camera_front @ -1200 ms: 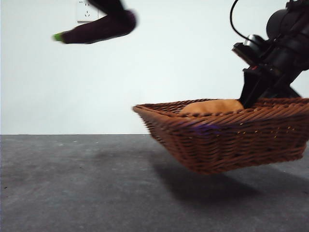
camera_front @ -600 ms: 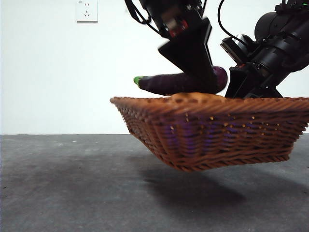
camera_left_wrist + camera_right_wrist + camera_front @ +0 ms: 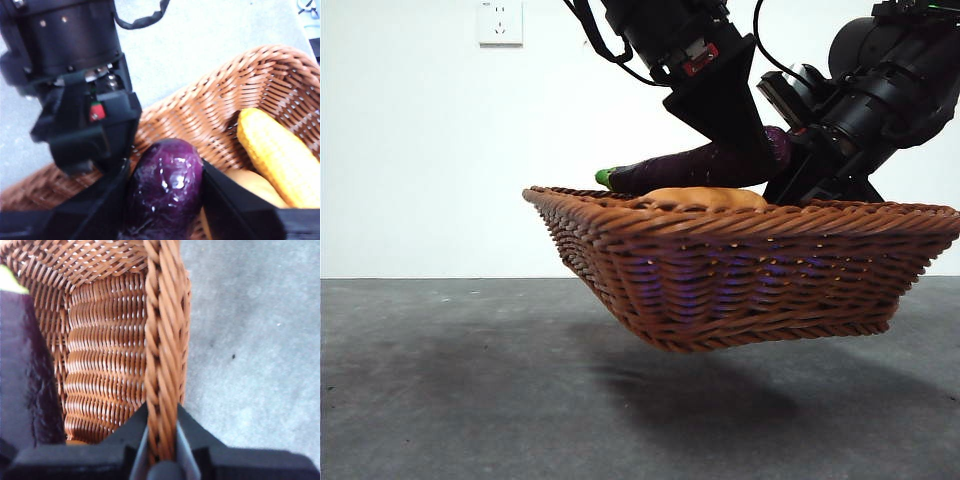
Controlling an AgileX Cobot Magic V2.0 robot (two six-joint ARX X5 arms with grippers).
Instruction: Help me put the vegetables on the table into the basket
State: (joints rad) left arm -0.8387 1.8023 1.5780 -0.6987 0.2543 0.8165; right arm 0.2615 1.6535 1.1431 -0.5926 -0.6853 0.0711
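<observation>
The left gripper point(image 3: 167, 200) clamps the slim dark-purple eggplant point(image 3: 165, 192) between its fingers over the reddish-brown woven wicker basket point(image 3: 740, 275), whose braided rim the right gripper point(image 3: 161, 440) pinches.

no text, labels or numbers can be read anywhere.
</observation>
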